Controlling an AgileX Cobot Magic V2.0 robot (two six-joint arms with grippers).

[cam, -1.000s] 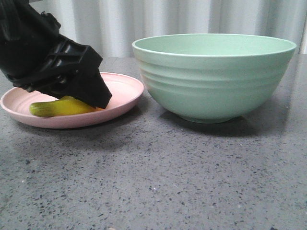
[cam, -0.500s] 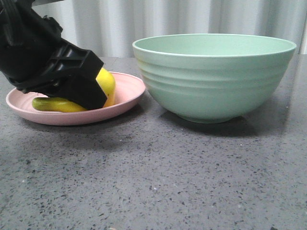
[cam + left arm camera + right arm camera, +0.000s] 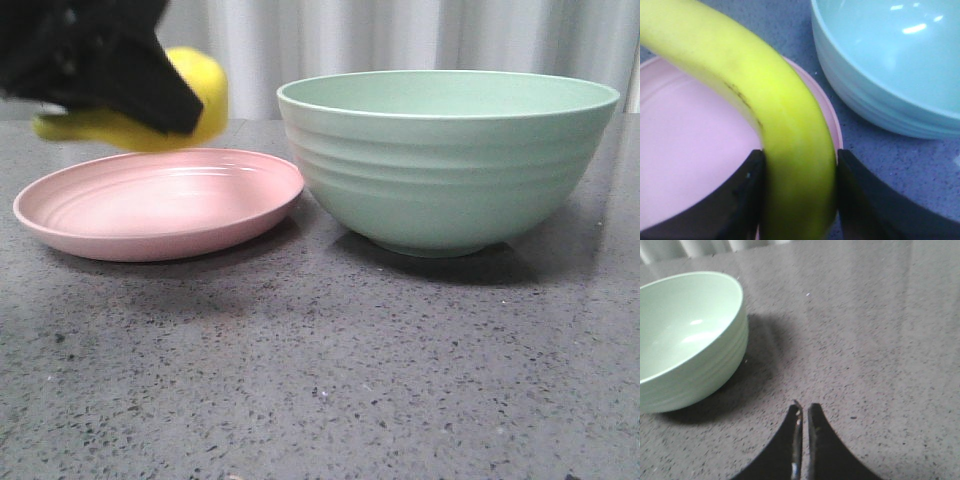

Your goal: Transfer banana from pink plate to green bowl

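1. Our left gripper [image 3: 797, 192] has its two black fingers [image 3: 740, 200] clamped on either side of the banana [image 3: 775, 125], the fruit filling the whole gap between them.
2. The banana is glossy yellow, plump and curved, with a thin dark streak along one ridge in the left wrist view; in the front view we see its paler, greenish-yellow end [image 3: 60, 126] poking out from behind the blurred black gripper [image 3: 150, 105].
3. We hold the banana [image 3: 200, 95] in the air, clear of the pink plate [image 3: 160, 205] and above it; nothing of it touches the plate.
4. The pink plate is shallow, matte and round, with faint rings inside a low rim, and it sits flat on the grey speckled table [image 3: 330, 380].
5. Just beside the plate, towards our right, stands the green bowl [image 3: 450, 160], pale mint, deep, ridged round its outside and far taller than the plate; the two rims are close, but we cannot tell whether they touch.
6. Our right gripper [image 3: 803, 440] hangs above bare table beside the green bowl [image 3: 687, 335], its two dark fingertips [image 3: 815, 435] pressed nearly together with only a hairline gap, gripping nothing.
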